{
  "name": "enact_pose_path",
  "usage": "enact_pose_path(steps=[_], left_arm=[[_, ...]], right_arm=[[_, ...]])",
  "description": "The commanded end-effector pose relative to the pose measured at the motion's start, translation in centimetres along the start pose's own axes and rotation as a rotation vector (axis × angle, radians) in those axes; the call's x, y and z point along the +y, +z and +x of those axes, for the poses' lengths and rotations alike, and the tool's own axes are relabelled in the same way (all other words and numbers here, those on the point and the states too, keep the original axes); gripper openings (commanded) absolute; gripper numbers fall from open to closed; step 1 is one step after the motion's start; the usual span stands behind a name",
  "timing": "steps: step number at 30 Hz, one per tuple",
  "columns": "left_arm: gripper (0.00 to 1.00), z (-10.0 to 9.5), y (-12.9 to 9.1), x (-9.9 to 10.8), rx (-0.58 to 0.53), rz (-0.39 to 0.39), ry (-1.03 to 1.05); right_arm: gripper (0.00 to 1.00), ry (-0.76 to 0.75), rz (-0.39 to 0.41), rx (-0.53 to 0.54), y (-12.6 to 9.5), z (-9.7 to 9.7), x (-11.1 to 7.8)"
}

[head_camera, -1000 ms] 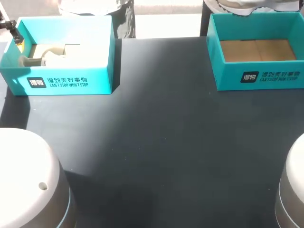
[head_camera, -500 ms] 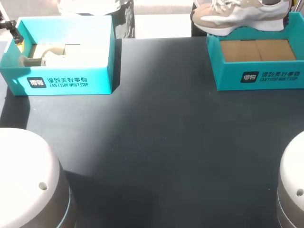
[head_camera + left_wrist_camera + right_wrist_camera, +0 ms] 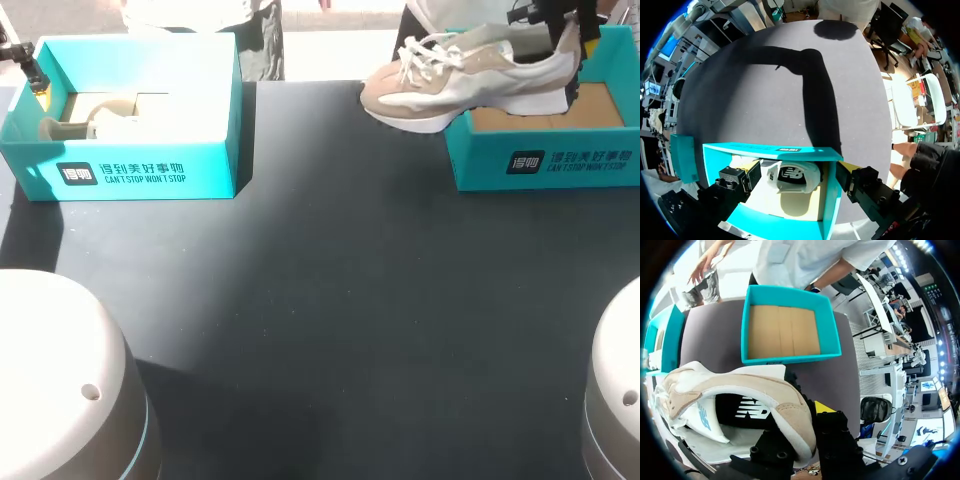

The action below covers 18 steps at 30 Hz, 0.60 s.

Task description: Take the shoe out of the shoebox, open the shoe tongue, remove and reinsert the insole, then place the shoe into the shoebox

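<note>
In 1 second the shoe (image 3: 460,78) swung into view: heel clamped in the right pincer (image 3: 799,416), toe past the right shoebox's (image 3: 545,165) left wall, above the tabletop (image 3: 330,280). Removal looks done; the left pincer (image 3: 796,176) gapes wide.

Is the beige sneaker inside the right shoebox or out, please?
Out: the right pincer holds the sneaker above the shoebox, whose floor is bare.

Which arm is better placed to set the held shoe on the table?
Right. The right fingers clamp the heel of the shoe, its toe over the table; the left fingers sit far off at the left shoebox.
</note>
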<state>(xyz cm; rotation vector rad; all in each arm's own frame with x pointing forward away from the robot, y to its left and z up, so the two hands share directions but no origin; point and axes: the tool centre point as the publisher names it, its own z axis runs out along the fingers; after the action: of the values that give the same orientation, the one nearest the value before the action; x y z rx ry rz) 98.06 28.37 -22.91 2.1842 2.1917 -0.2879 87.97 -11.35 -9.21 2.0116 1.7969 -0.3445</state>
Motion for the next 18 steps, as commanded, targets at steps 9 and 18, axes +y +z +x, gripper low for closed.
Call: enact_pose_path(steps=[9,18], left_arm=[[1.00,0.0,0.0,-0.1,0.003,-0.001,0.000],[1.00,0.0,0.0,-0.1,0.003,-0.001,0.000]], right_arm=[[0.00,0.000,-0.027,0.010,0.1,-0.4,-0.2],[0.00,0.033,-0.050,0.006,-1.9,4.1,-7.3]])
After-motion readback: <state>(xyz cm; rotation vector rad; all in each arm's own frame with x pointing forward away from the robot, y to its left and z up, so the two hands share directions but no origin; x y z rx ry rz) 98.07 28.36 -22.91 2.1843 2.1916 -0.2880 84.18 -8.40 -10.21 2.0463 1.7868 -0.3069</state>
